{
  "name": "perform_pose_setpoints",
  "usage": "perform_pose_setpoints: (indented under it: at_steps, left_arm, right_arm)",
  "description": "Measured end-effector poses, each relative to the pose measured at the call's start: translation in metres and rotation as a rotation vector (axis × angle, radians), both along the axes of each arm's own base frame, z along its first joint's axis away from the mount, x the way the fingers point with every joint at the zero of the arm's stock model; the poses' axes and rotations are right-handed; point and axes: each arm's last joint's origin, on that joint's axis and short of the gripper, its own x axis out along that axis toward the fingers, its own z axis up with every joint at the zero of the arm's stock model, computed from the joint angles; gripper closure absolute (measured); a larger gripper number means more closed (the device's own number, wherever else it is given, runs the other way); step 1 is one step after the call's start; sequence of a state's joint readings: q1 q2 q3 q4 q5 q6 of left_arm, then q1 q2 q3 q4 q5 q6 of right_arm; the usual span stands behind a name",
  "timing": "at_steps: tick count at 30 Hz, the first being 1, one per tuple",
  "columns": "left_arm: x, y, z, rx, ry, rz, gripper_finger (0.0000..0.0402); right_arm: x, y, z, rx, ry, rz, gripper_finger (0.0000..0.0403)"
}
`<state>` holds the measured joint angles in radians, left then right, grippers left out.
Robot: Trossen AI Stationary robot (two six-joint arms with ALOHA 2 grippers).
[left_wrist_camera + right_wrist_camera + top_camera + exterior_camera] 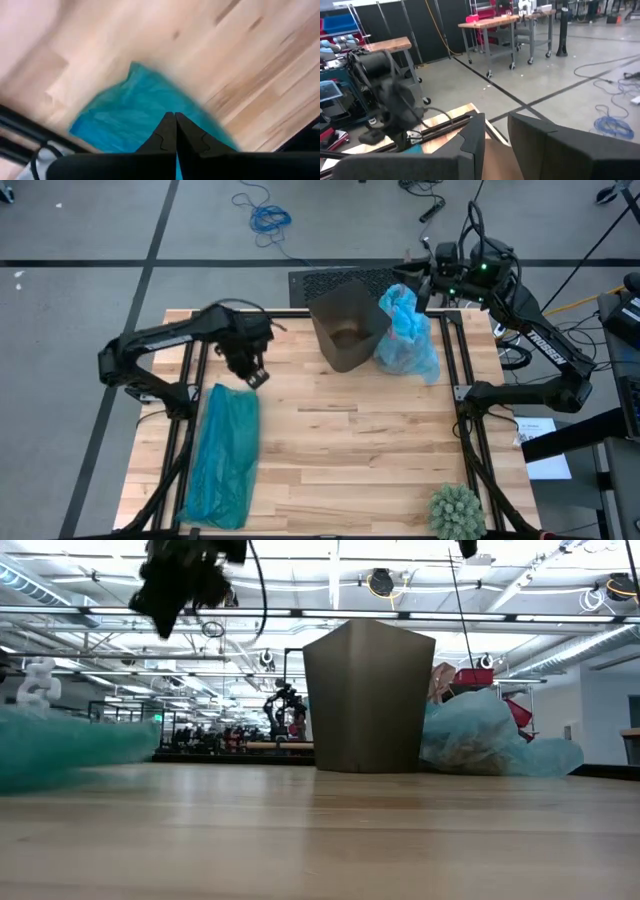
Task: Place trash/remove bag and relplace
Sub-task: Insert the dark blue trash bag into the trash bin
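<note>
Broad bare wooden table [340, 470] through the middle and near edge, teal-green bag [222, 455] lying along the left side, dark bin [347, 328] and pale blue bag [407, 332] crowding the far edge, spiky green ball [456, 510] at the near right corner

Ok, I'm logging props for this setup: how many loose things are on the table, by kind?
Plastic bags: 2, the teal bag and the pale blue bag
Bins: 1, the dark bin
Spiky balls: 1, the green ball
Total: 4
</note>
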<state>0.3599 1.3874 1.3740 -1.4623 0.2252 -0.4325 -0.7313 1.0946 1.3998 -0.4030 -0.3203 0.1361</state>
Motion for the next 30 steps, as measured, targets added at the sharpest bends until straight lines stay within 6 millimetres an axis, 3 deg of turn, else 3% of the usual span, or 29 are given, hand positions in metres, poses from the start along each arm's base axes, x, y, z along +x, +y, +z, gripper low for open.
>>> perform_pose_setpoints:
  at_steps: [7,10,12,15,20,25,30]
  left_arm:
    - [-0.008,-0.003,0.073,0.064,-0.209,0.083,0.0401]
    - [-0.014,-0.009,0.09,-0.031,-0.239,0.158,0.0401]
    - [-0.016,-0.015,0.088,-0.136,-0.214,0.246,0.0401]
    - [-0.004,-0.018,0.07,-0.146,-0.12,0.275,0.0401]
    - [0.017,-0.024,0.01,-0.021,0.152,0.256,0.0401]
    - [0.012,-0.036,-0.041,-0.029,0.35,0.293,0.0401]
    - [0.009,-0.031,-0.077,-0.038,0.353,0.228,0.0401]
  right_arm:
    - [0.001,0.001,0.003,-0.035,-0.024,0.039,0.0325]
    - [0.001,0.001,0.003,-0.034,-0.025,0.056,0.0325]
    - [0.002,0.001,0.003,-0.037,-0.023,0.058,0.0325]
    - [0.002,0.0,0.003,-0.037,-0.022,0.057,0.0325]
    - [0.003,0.0,0.003,-0.039,-0.02,0.059,0.0325]
    - [0.003,0.0,0.002,-0.025,-0.023,0.057,0.0325]
    - [0.004,-0.001,0.001,-0.031,-0.013,0.066,0.0325]
